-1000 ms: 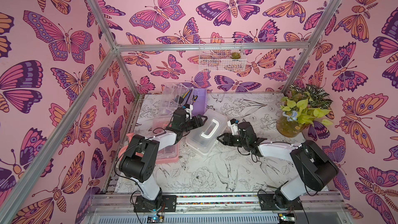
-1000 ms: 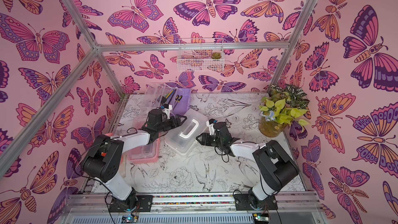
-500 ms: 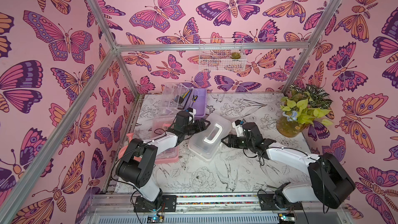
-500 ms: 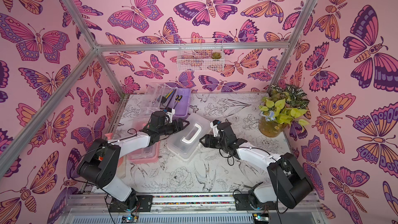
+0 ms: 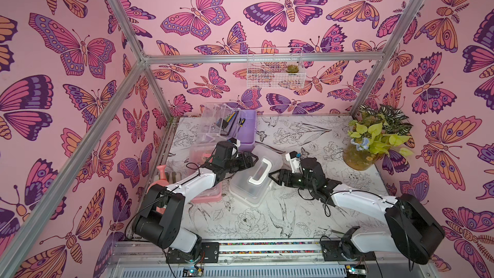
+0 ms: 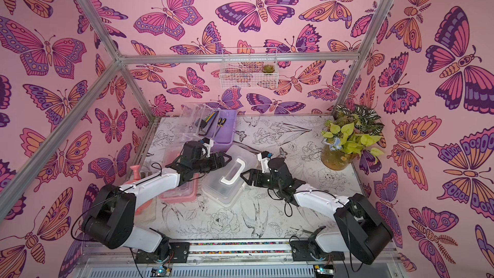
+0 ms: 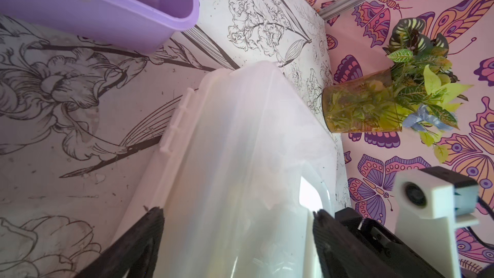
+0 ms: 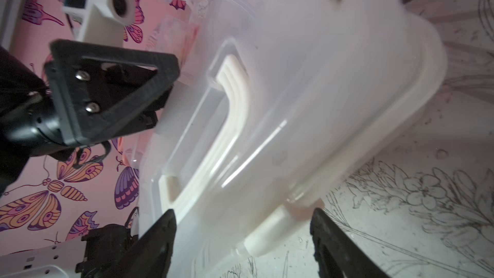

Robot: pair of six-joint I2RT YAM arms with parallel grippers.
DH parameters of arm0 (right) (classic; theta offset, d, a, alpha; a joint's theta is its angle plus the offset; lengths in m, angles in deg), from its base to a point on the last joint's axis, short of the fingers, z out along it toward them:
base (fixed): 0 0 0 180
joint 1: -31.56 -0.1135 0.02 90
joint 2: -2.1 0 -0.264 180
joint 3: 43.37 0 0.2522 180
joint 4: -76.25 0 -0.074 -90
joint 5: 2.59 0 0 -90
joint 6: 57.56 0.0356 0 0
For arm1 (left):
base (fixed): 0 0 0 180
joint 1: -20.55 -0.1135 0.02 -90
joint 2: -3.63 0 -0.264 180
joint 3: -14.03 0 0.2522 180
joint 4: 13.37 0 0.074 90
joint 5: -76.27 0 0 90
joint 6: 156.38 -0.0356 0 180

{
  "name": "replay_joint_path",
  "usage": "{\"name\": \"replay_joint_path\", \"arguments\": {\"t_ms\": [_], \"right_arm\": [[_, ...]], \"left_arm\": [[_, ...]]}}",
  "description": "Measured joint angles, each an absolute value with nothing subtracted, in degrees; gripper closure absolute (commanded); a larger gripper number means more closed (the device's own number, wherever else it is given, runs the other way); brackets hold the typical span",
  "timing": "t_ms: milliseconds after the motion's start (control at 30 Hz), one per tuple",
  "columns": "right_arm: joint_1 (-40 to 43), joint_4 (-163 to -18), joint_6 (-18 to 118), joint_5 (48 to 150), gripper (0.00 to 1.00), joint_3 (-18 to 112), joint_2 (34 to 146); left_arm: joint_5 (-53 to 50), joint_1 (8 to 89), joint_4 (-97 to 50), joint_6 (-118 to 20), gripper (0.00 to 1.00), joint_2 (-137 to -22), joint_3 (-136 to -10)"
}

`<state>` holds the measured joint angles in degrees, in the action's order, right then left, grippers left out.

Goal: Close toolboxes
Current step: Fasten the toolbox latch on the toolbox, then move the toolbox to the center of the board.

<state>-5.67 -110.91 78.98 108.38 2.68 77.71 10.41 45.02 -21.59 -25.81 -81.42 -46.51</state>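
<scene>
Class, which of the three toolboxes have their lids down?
The white toolbox, the middle one, and the pink toolbox. The purple toolbox has its clear lid raised.

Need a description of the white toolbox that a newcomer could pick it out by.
Find the table printed with flower drawings and look at its middle, between the left end effector and the right end effector. The white toolbox sits there at a slant. Unlike the purple toolbox behind it and the pink toolbox under the left arm, it has a milky base and a white handle.
</scene>
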Motion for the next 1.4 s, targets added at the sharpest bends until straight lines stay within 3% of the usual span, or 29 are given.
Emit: {"name": "replay_joint_path", "arguments": {"t_ms": [400,733,1033,1400], "right_arm": [[-8.95,-107.70,81.89,102.74,0.14,4.52,78.17],[-11.51,-105.62,90.11,99.42,0.09,5.00,81.23],[-12.89,-108.68,94.70,99.49,0.10,8.32,86.87],[-9.19,-95.70,89.21,92.95,0.09,11.77,82.10]], "left_arm": [[7.85,44.41,-21.76,-24.21,0.00,-80.33,-46.47],[2.76,43.08,-31.07,-28.56,0.01,-70.58,-45.97],[4.94,43.08,-36.65,-29.37,0.12,-68.29,-40.50],[4.49,50.64,-29.39,-27.73,0.10,-76.46,-45.18]]}}
